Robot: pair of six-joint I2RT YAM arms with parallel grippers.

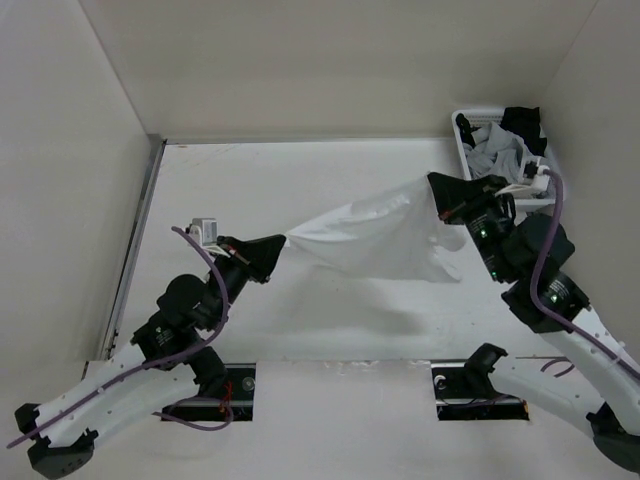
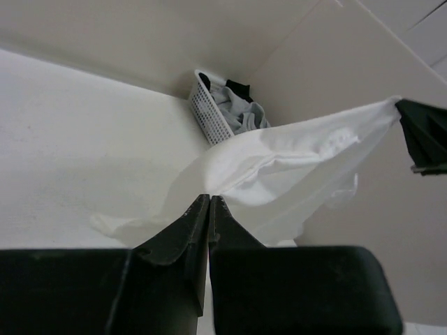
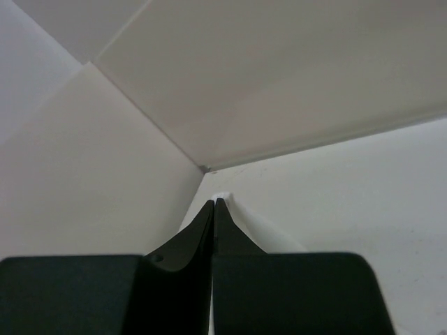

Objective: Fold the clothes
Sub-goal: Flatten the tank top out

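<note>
The clothes, a thin white garment, hang stretched in the air between my two grippers above the white table. My left gripper is shut on the garment's left corner. In the left wrist view the fabric fans out from the pinched jaws toward the right gripper. My right gripper is shut on the right corner. Its wrist view shows only a small tuft and a strip of white cloth beside the closed jaws. The lower edge sags loosely at the right.
A white slotted basket stands in the back right corner, close behind the right arm, holding grey garments and a black garment. The left wrist view shows the basket too. Walls enclose the table on three sides.
</note>
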